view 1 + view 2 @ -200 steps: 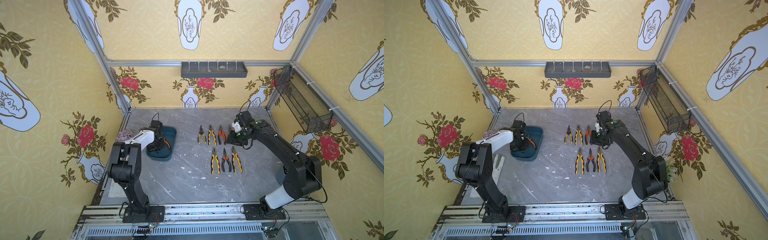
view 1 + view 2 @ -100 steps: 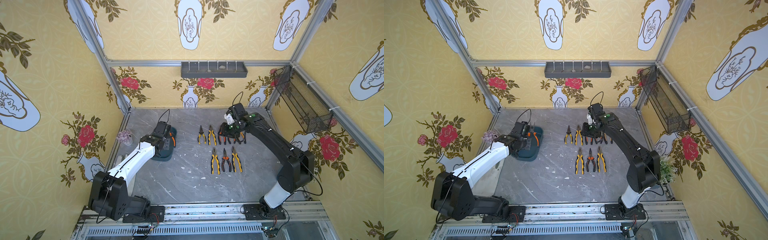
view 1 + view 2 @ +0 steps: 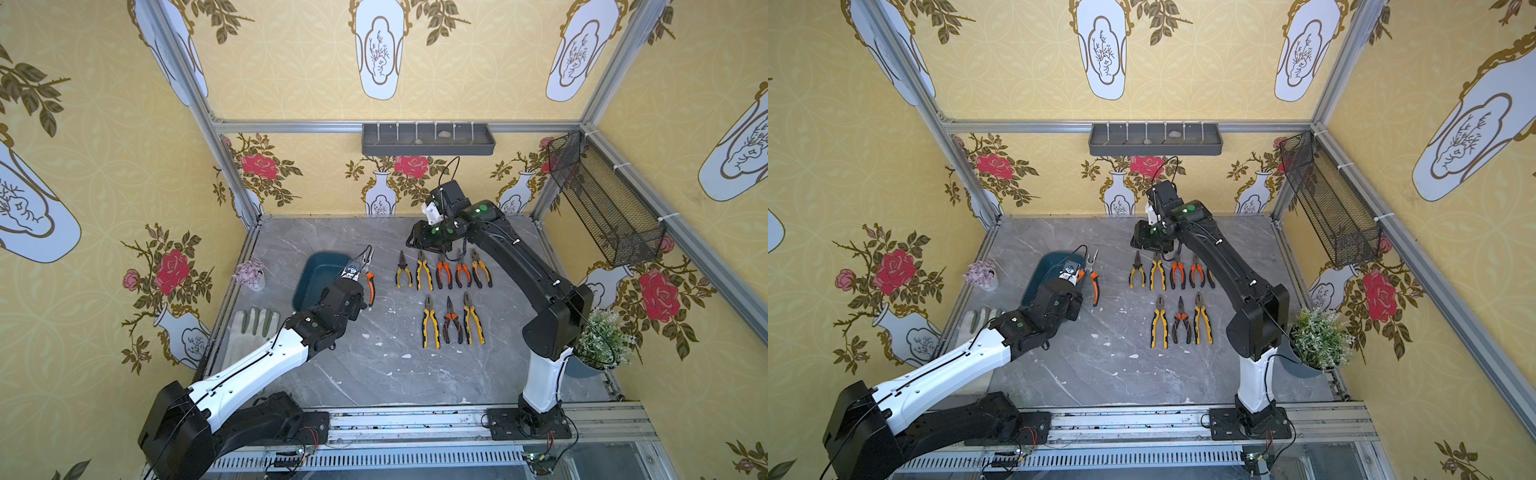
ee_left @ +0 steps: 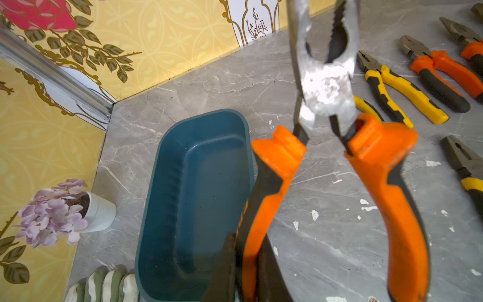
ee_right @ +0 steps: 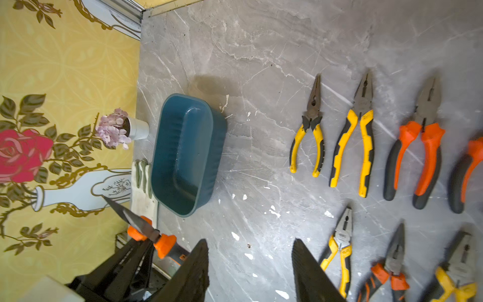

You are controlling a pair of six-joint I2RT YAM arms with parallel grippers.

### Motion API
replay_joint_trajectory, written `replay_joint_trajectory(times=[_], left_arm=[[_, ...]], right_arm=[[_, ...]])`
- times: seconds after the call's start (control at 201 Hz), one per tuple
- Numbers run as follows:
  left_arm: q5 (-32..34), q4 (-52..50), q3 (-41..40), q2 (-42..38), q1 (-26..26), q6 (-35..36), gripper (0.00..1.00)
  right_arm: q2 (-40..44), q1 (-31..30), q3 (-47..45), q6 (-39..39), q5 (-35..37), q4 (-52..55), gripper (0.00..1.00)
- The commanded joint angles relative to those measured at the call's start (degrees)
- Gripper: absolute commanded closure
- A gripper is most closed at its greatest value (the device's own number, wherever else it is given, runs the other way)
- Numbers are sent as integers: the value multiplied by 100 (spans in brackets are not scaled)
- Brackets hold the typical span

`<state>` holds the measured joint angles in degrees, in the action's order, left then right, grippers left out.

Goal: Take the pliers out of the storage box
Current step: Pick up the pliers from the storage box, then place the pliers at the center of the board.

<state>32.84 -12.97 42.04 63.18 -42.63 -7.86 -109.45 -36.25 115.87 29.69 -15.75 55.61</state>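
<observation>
Beside the box (image 3: 309, 274), left tool (image 4: 248, 264) clamped on orange pliers (image 3: 369, 286) above the bench (image 3: 374, 365), right tool (image 5: 251, 272) apart by eight pliers (image 3: 443, 274) lying in two rows.

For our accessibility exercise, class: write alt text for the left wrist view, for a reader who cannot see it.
Close up, orange-handled pliers hang with one handle clamped in the left end effector, near an empty teal tub. More pliers lie on the grey tabletop beyond.
</observation>
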Motion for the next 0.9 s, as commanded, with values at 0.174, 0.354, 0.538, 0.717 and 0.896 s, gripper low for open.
replay_joint_trajectory(times=[0.174, 0.354, 0.538, 0.717, 0.896], left_arm=[[465, 1031, -358, -143, -284, 412, 100], [631, 784, -132, 268, -293, 335, 100], [627, 704, 34, 445, -304, 202, 100], [754, 678, 153, 539, -404, 183, 100], [1025, 667, 238, 794, -480, 112, 100]], right_arm=[[-362, -415, 228, 1009, -754, -347, 45], [-323, -760, 155, 1296, -826, -793, 47], [-252, -976, 49, 1461, -554, -958, 47], [-516, -992, 198, 1571, -273, -883, 46], [-756, -1094, 348, 1926, 156, -762, 47]])
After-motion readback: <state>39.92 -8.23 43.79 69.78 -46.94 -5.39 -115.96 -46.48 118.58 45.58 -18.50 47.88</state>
